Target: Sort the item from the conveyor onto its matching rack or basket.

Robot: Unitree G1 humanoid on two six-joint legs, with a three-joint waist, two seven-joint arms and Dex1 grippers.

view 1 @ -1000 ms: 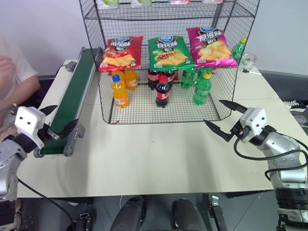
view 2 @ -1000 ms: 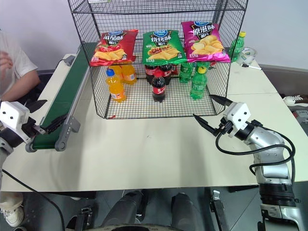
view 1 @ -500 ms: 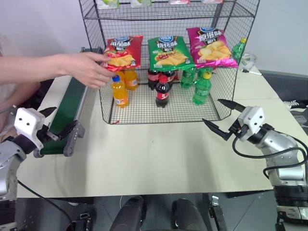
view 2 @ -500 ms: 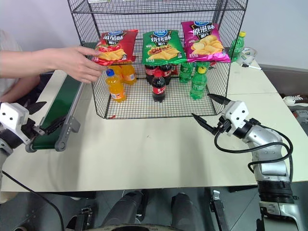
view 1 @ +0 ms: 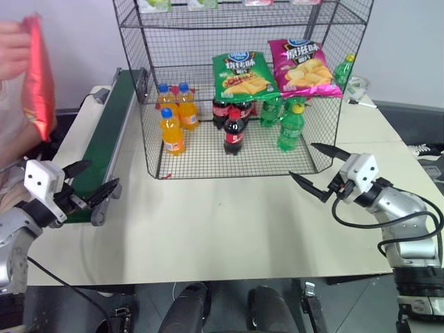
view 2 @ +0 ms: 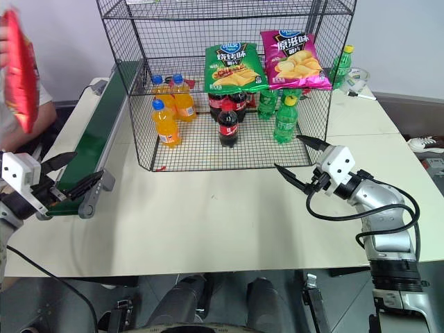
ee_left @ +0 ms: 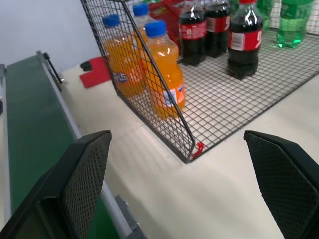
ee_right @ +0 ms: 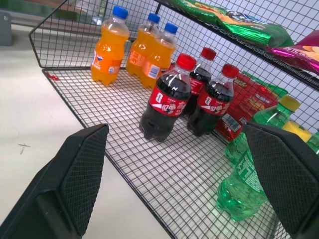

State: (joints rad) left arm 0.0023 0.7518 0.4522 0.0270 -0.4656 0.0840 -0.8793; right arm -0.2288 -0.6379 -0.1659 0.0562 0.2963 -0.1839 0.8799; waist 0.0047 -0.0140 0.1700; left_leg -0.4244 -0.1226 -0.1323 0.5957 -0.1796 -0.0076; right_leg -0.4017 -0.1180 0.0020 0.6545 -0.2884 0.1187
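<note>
Table: a pale cream top (view 1: 229, 229) spread under everything, grey wall behind.
Conveyor: the green belt (view 1: 104, 149) ran along the far left.
Rack: the black wire cage (view 1: 239, 83) stood at the far centre.
Chips bag: the red bag (view 1: 38, 76) hung high on the far left in a person's hand (view 1: 15, 48).
My left gripper (view 1: 87, 191): spread wide, empty, at the belt's near end.
My right gripper (view 1: 320, 170): released, near the cage's right corner.
</note>
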